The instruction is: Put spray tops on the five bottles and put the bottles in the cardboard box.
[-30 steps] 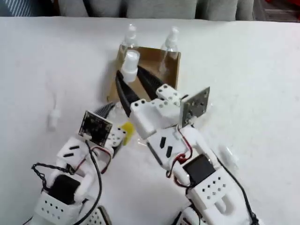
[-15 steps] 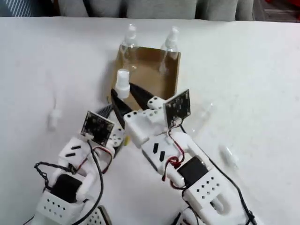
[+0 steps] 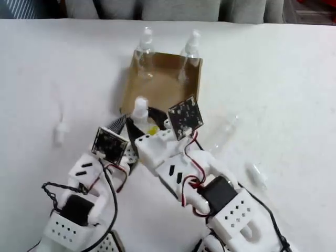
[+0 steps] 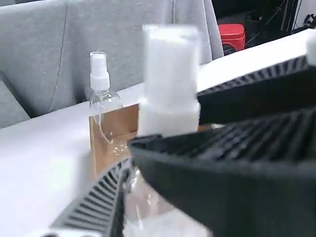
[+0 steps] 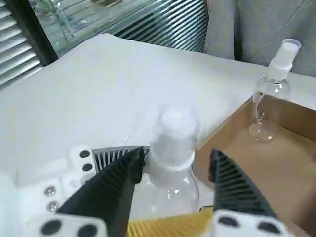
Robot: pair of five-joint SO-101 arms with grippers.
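Note:
A clear bottle with a white spray top stands upright just before the near edge of the cardboard box. My right gripper is open around it, its black fingers on either side of the bottle. My left gripper holds the bottle between its fingers, with one ridged finger beside the bottle's base. Two more bottles with spray tops stand at the far side of the box.
A loose spray top lies on the white table to the left. A clear bottle and another small clear piece lie to the right of the arms. Grey cushions line the far table edge.
My right gripper has drawn back from over the box toward the near edge, bringing a spray top to the bottle in my left gripper. The left arm has hardly shifted.

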